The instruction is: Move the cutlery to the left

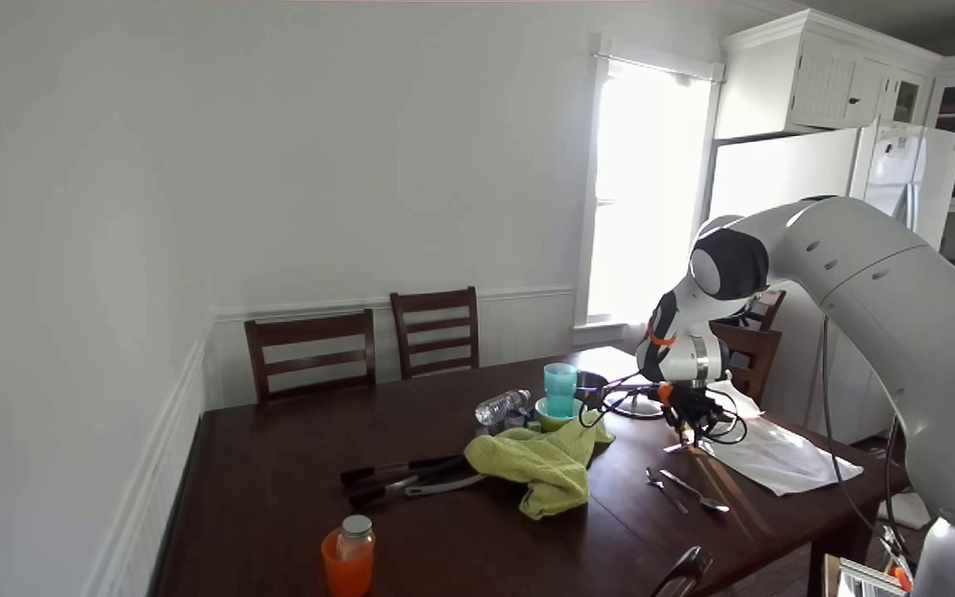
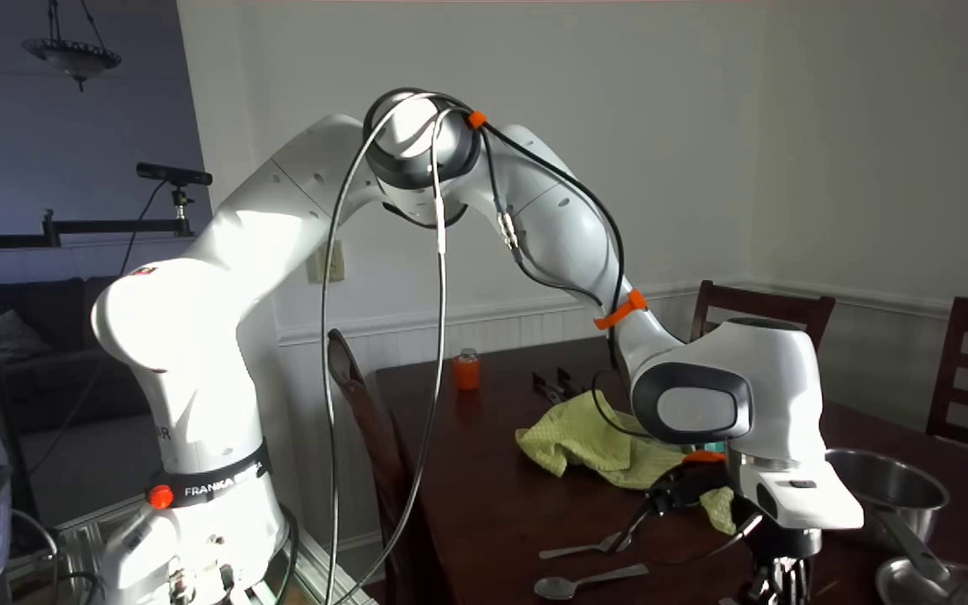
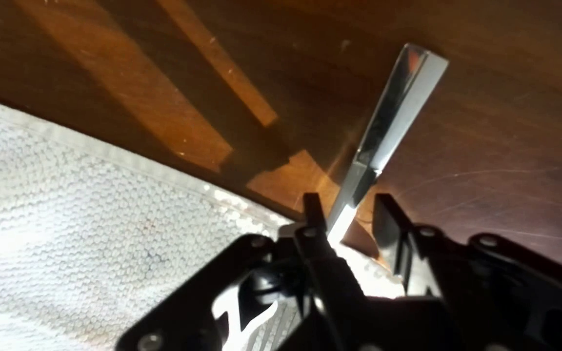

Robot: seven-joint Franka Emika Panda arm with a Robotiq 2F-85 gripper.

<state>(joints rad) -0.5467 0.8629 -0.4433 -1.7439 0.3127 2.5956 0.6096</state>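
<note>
Cutlery piece (image 3: 395,117): laid on bench (image 3: 500,122), broad end toward one o'clock in wrist view, framed by spread gripper (image 3: 348,204); white sheet (image 3: 105,219), at eight o'clock, may be snagged by low closure.

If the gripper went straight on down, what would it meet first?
Probably the table; in the wrist view the silvery utensil shows between the fingers of the open gripper, which would likely straddle it. Depth is unclear.

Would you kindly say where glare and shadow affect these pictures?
In an exterior view, the tall rectangular window is blown out; in the wrist view, glare patches bleach the white textured cloth, while light and shadow stripe the brown wooden table.
</note>
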